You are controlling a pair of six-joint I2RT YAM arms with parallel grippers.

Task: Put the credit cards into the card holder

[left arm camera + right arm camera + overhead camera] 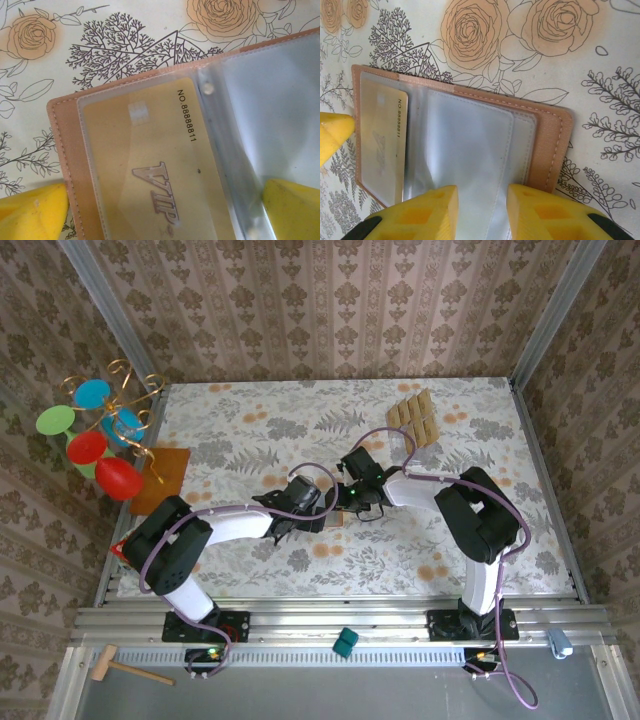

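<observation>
Pinching a sleeve (470,145), perhaps: right claw (482,202)

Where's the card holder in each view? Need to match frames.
Top external: card holder at centre, mostly hidden between left pincer and right pincer.
Left wrist: open, across centre and right.
Right wrist: open, across centre.
Landmark: VIP card in a clear sleeve, both wrist views.

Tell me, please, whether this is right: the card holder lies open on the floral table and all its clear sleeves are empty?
Not all empty: the left wrist view shows a gold VIP card tucked into one. The card holder does lie open on the floral table.
</observation>
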